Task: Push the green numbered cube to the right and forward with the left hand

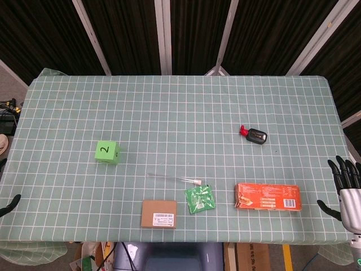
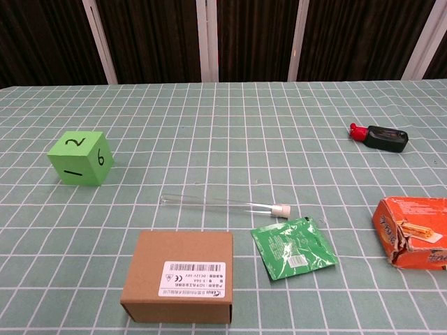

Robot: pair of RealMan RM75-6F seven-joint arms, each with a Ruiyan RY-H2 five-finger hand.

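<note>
Green numbered cube [image 1: 106, 152] lies untouched, well left of the test tube [image 1: 172, 178]. Left hand [image 1: 9, 205] barely shows at the table edge, state indeterminable; right hand [image 1: 345, 189] idles with fingers spread, empty. Contact should likely be made on the cube's near-left faces.

We see a rectangular table under a green cloth gridded in white [image 1: 186, 101]. Behind it hang dark ribbed curtains [image 1: 135, 34] crossed by slanting pale metal bars [image 1: 163, 34]; cardboard clutter [image 1: 248, 257] sits below.

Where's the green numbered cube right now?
The green numbered cube sits alone on the table's left side in both views, up-left of the brown cardboard box and glass tube.
</note>
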